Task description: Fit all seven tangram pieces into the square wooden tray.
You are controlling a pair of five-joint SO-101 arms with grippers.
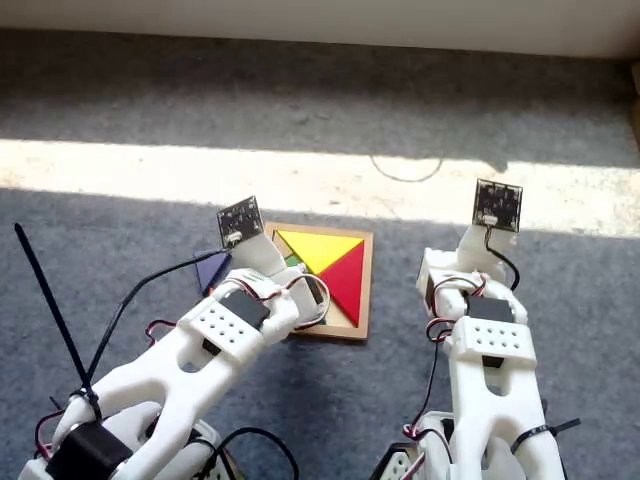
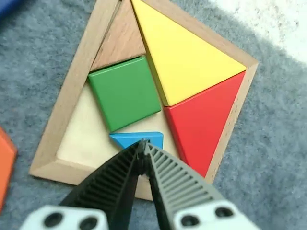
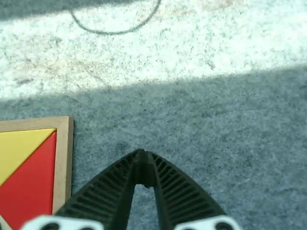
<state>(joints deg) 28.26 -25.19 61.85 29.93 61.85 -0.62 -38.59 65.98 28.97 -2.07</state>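
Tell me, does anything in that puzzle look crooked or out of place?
Nothing looks damaged. The green square sits flush against the yellow triangle in the tray; an orange piece and a dark blue piece lie outside on the carpet.

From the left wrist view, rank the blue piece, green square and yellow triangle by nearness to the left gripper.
1. The blue piece, at the tips of the left gripper, in the tray.
2. The green square, just beyond it, mid-tray.
3. The yellow triangle, farthest, along the tray's far side.
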